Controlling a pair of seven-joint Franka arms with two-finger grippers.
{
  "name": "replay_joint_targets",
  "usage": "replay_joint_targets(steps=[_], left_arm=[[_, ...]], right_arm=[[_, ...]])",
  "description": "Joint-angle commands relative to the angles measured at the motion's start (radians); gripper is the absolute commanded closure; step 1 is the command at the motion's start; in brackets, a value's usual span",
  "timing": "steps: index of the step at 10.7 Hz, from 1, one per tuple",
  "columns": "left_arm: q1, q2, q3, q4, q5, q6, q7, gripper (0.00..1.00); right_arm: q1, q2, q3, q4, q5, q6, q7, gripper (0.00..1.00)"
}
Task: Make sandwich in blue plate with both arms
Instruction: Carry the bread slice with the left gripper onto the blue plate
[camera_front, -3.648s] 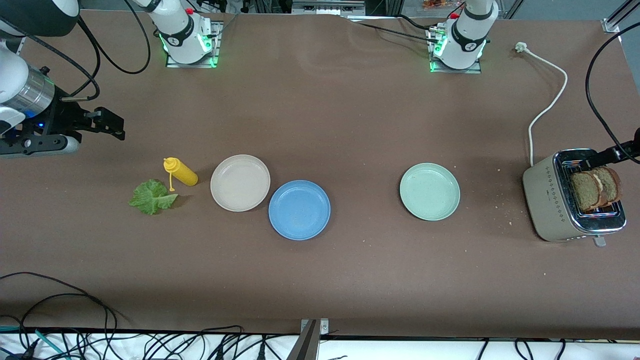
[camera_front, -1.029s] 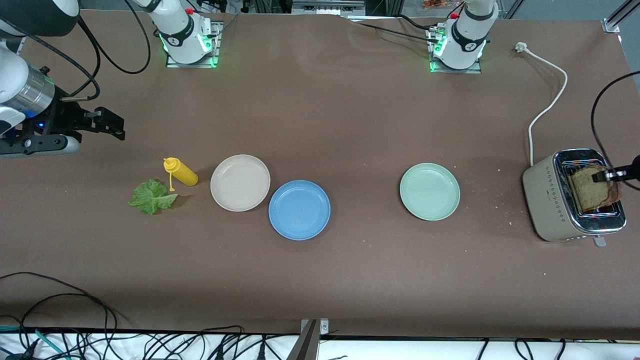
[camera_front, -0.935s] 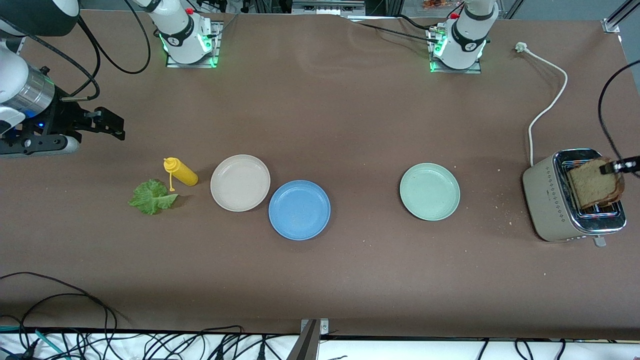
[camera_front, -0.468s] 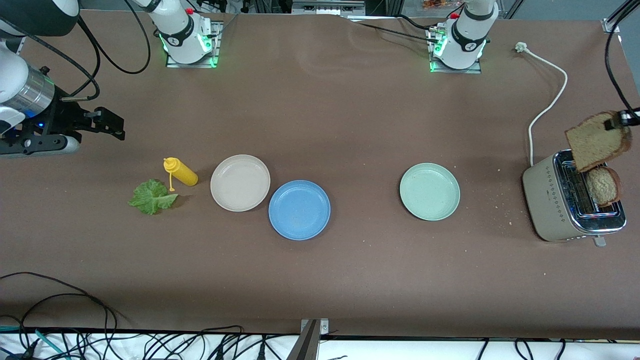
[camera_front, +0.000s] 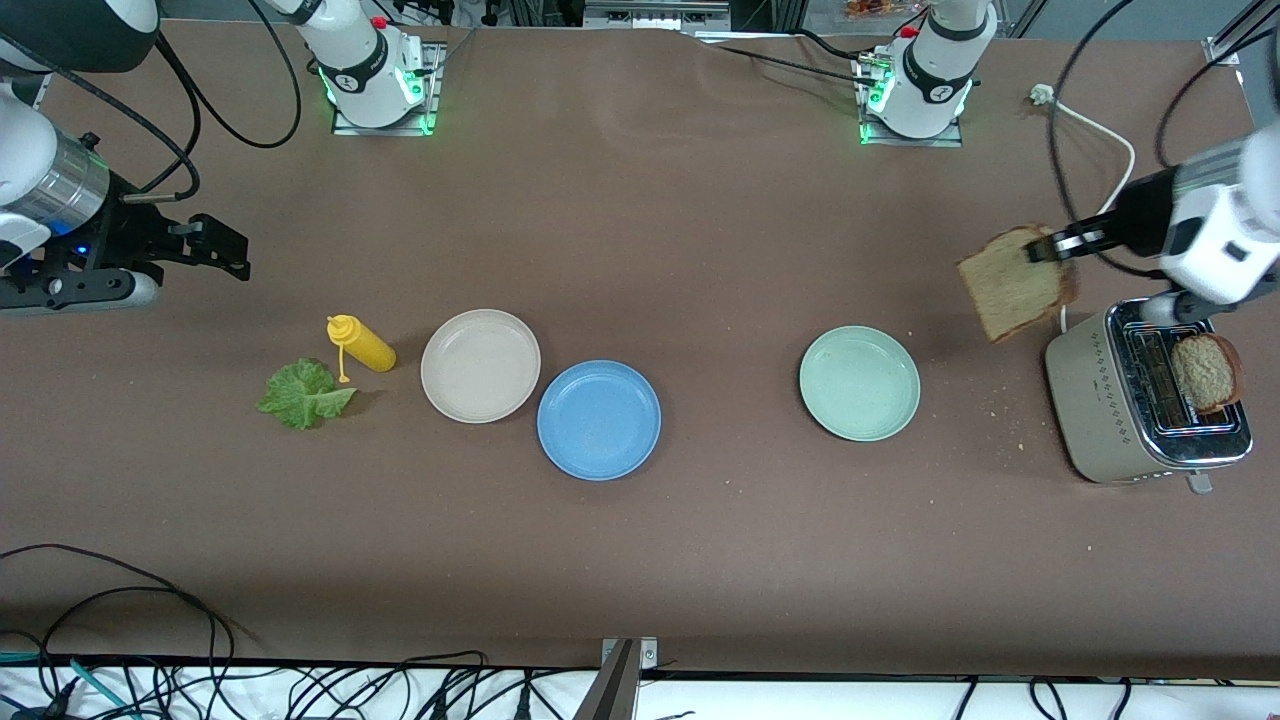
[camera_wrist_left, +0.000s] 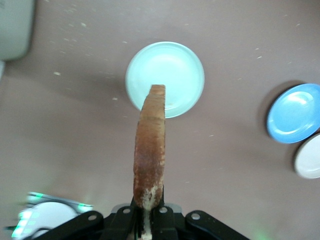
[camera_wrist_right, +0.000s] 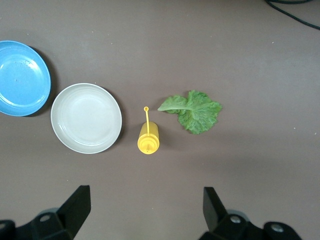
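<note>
My left gripper (camera_front: 1045, 247) is shut on a slice of brown toast (camera_front: 1015, 283), which hangs in the air over bare table between the toaster (camera_front: 1110, 400) and the mint-green plate (camera_front: 859, 383). The left wrist view shows that toast (camera_wrist_left: 150, 145) edge-on in the left gripper (camera_wrist_left: 148, 216), above the mint-green plate (camera_wrist_left: 172, 65). A second slice (camera_front: 1205, 372) stands in the toaster slot. The blue plate (camera_front: 598, 420) lies mid-table with nothing on it. The lettuce leaf (camera_front: 303, 394) lies toward the right arm's end. My right gripper (camera_front: 225, 252) waits open, up in the air over that end (camera_wrist_right: 145, 207).
A cream plate (camera_front: 480, 365) lies beside the blue plate, and a yellow squeeze bottle (camera_front: 362, 343) lies between it and the lettuce. The toaster's white cord (camera_front: 1095, 210) runs toward the left arm's base. Crumbs dot the table near the toaster. Cables hang along the front edge.
The left gripper shut on one toast slice in the toaster, lifted it out and carried it toward the mint-green plate. The other slice stayed in the slot. The right arm has not moved.
</note>
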Motion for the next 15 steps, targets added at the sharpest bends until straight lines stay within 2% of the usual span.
replay_joint_targets(steps=[1,5,9,10,11,12,13,15], left_arm=[[-0.058,0.113,-0.139,0.001,-0.038,0.213,-0.334,1.00],[-0.311,0.313,-0.136,0.007,-0.015,0.585,-0.560,1.00],[-0.490,0.457,-0.126,0.016,0.041,0.923,-0.689,1.00],[-0.536,0.483,-0.098,0.018,0.054,0.995,-0.712,1.00],[-0.603,0.514,-0.039,0.037,0.057,1.048,-0.720,1.00],[-0.680,0.554,0.035,0.092,0.054,1.056,-0.720,1.00],[-0.732,0.592,0.080,0.140,0.052,1.057,-0.721,1.00],[-0.780,0.663,0.111,0.217,0.051,1.101,-0.732,1.00]], right_arm=[[0.001,-0.015,-0.001,-0.008,0.007,0.003,0.008,0.00],[0.001,-0.015,-0.001,-0.008,0.007,0.003,0.008,0.00],[0.001,-0.015,-0.001,-0.008,0.007,0.003,0.008,0.00],[0.001,-0.015,-0.001,-0.005,0.007,0.003,0.008,0.00],[0.001,-0.015,-0.001,-0.008,0.007,0.003,0.008,0.00],[0.001,-0.015,-0.001,-0.008,0.007,0.003,0.008,0.00],[0.001,-0.015,-0.001,-0.008,0.007,0.003,0.008,0.00],[0.001,-0.014,-0.002,-0.008,0.007,0.003,0.003,0.00]])
